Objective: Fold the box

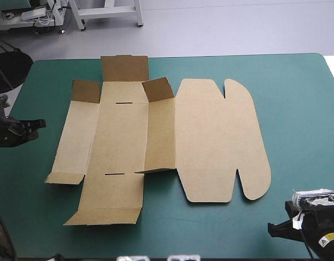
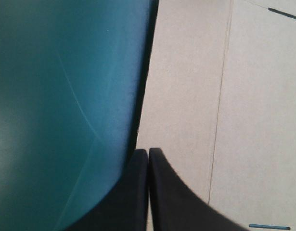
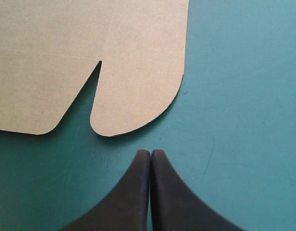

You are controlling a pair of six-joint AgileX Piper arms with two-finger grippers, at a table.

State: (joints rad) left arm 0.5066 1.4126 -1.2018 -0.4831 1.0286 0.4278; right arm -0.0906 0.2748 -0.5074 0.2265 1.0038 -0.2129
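High view: the box (image 1: 156, 136) lies unfolded at the centre of the frame on the teal-green table (image 1: 297, 109). It is largely flat. Three short flaps (image 1: 125, 68) stand raised at its upper left, along the far end. The broad lid panel (image 1: 218, 141), with rounded tabs, lies flat on the right half. Two thin slots (image 1: 123, 102) mark the central panel.

The left gripper (image 1: 39, 124) sits at the left edge of the frame, at the table's left edge, apart from the box. Its black fingers are pressed together on nothing.

The right gripper (image 1: 275, 228) sits in the lower right corner. Its fingers meet in one point, empty. In the right wrist view a rounded tab (image 3: 138, 96) beside a narrow notch lies just ahead of the fingertips, not touching them.
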